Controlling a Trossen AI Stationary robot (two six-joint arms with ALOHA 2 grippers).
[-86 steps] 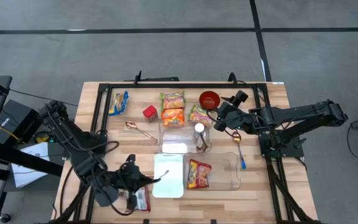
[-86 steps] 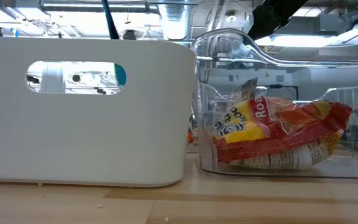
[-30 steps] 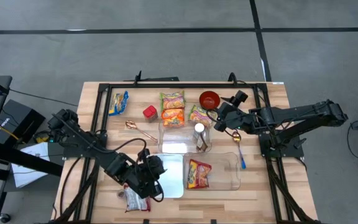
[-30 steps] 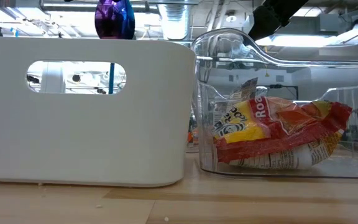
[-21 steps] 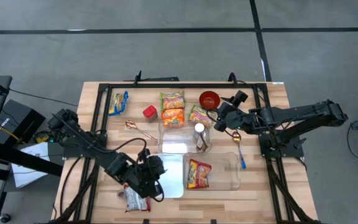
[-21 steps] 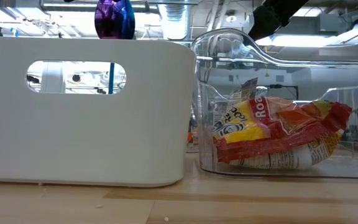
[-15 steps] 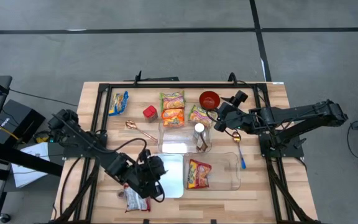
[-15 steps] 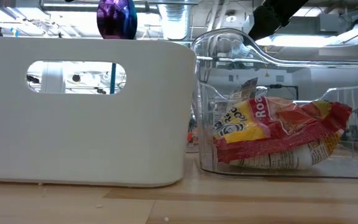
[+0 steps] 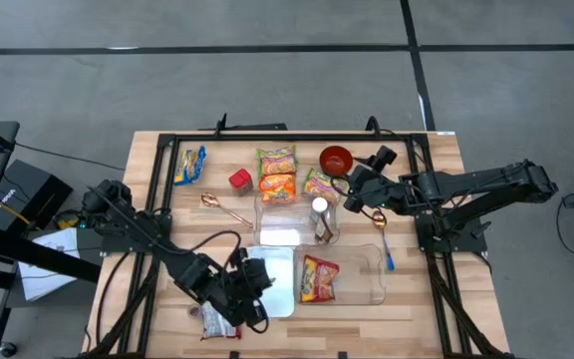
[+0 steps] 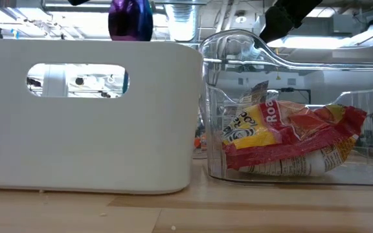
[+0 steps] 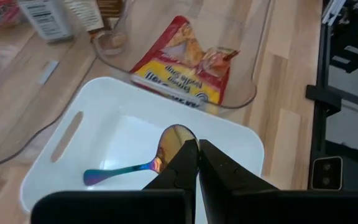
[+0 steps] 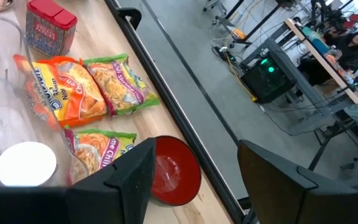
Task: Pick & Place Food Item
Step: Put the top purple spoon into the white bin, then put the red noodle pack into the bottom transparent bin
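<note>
My left gripper (image 9: 252,280) is over the white bin (image 9: 272,299), shut on an iridescent spoon (image 11: 135,167). The spoon's purple bowl (image 10: 130,19) shows above the bin's rim in the low view. Its blue handle end (image 10: 125,81) shows through the bin's handle hole. A clear bin (image 9: 357,284) to the right of the white one holds a red and yellow noodle packet (image 9: 319,278). My right gripper (image 12: 194,180) is open and empty at the far right, beside a red bowl (image 9: 336,160). My left gripper pinches the spoon between its two fingertips at the bowl's rim, away from the handle. The fingers slant down from above. The spoon hangs bowl-up with its handle (image 11: 114,174) down inside the white bin; I cannot tell whether the handle's end touches the floor.
Several noodle packets (image 9: 277,175), a red tin (image 9: 240,179) and a blue packet (image 9: 192,165) lie at the far side. A copper spoon (image 9: 222,206), a white-lidded jar (image 9: 319,206) and a blue spoon (image 9: 387,249) lie mid-table. A packet (image 9: 217,319) lies near the front edge.
My left gripper has shifted a little toward the table's right over the white bin, carrying the spoon with it. The spoon's bowl stays above the rim and its handle stays inside the bin.
</note>
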